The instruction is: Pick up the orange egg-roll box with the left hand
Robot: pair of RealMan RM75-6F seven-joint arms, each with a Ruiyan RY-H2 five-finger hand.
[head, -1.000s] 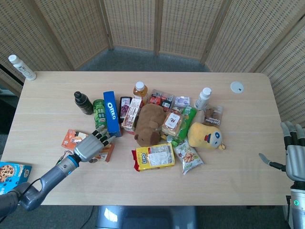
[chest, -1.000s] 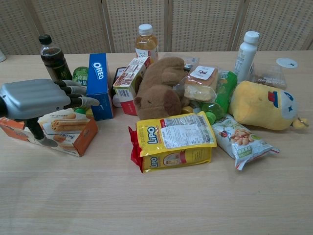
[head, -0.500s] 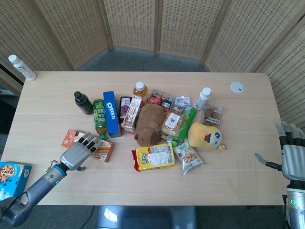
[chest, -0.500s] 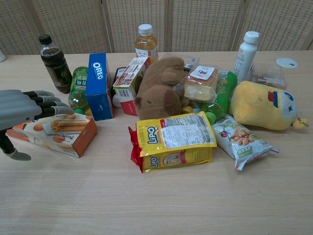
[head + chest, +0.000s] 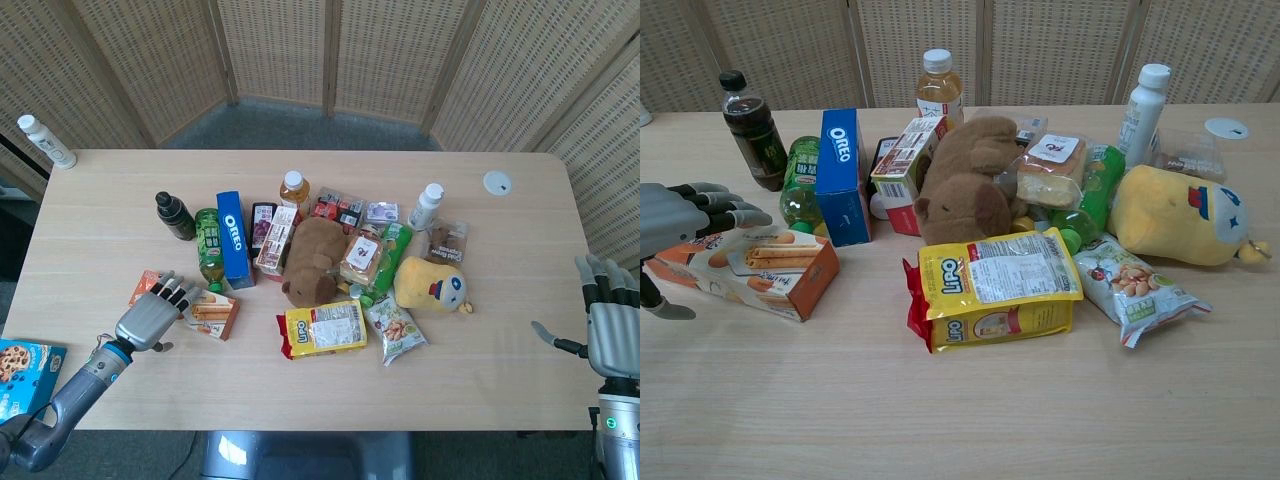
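Observation:
The orange egg-roll box [image 5: 205,311] [image 5: 765,270] lies flat on the table, left of the pile of snacks. My left hand [image 5: 150,317] [image 5: 675,222] hovers over the box's left end with its fingers spread, holding nothing. Its thumb hangs down at the box's near side in the chest view. My right hand [image 5: 605,325] stays at the table's far right edge, fingers apart and empty. It does not show in the chest view.
Behind the box stand a blue Oreo box [image 5: 233,236] and a dark bottle [image 5: 174,215], and a green bottle lies on its side. A brown plush [image 5: 311,260], yellow Lipo bag [image 5: 324,329] and yellow plush [image 5: 432,284] fill the middle. A blue cookie box [image 5: 22,364] sits on the table's near left corner.
My left hand has drawn back to the left, from over the box's middle to its left end, uncovering most of the box. The right hand has hardly moved.

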